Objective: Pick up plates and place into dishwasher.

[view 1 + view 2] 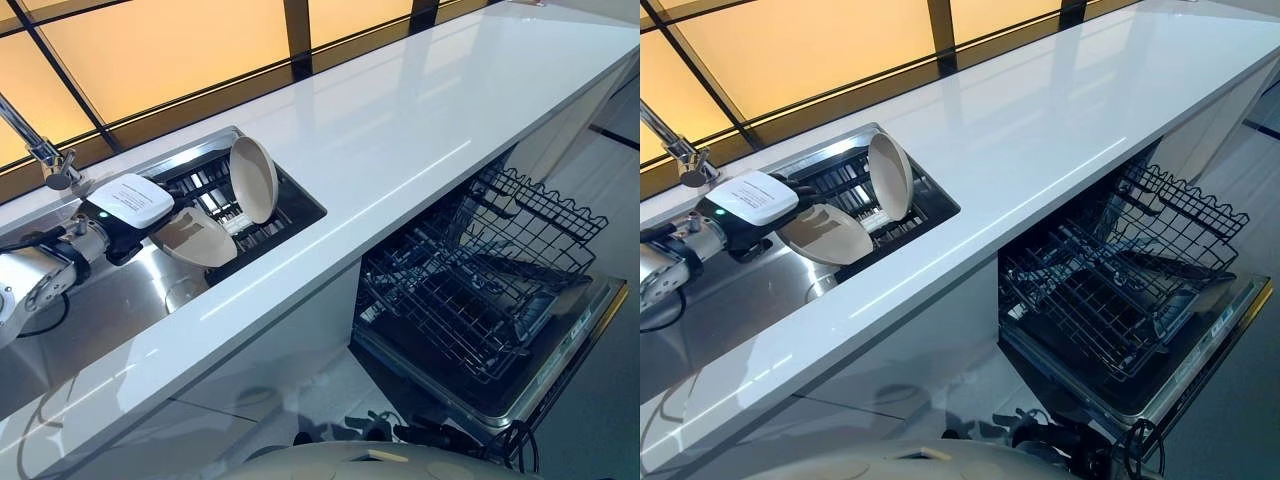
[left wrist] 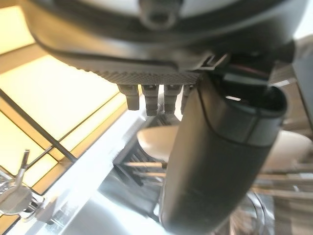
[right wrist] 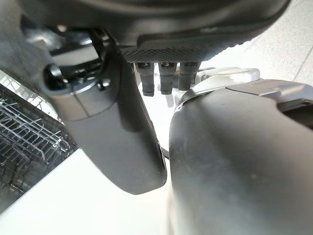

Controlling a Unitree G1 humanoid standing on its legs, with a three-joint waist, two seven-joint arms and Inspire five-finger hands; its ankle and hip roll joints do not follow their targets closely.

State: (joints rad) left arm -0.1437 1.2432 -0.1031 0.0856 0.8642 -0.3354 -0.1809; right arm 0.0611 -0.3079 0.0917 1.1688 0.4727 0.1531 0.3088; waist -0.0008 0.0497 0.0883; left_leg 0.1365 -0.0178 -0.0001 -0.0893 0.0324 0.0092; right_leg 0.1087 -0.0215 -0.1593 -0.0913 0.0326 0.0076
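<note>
Plates: two cream plates are seen in the dark drying rack (image 1: pixel 270 215) set into the sink, the landmark for all that follows.
Faucet (image 1: pixel 45 152): a chrome faucet is mounted behind the sink's left part, against the window.
Left hand (image 1: pixel 125 215): it is reached in over the sink basin, just left of the rack, with a white cover on its back; it is at the rim of the tilted plate. The fingers are spread, not clenched round that rim.
Tilted plate (image 1: pixel 195 240): it is leaned at the rack's left end, over the sink basin, touching the left hand.
Upright plate (image 1: pixel 254 178): it is stood on edge in the rack, just right of the tilted plate.
Counter (image 1: pixel 420 130): a white counter is run from the sink away to the right.
Dishwasher (image 1: pixel 480 290): it is set below the counter, well right of the sink, with its door down and its wire rack pulled out.
Right hand (image 3: pixel 117 122): it is seen in its wrist view near the dishwasher rack, fingers relaxed, nothing held.
</note>
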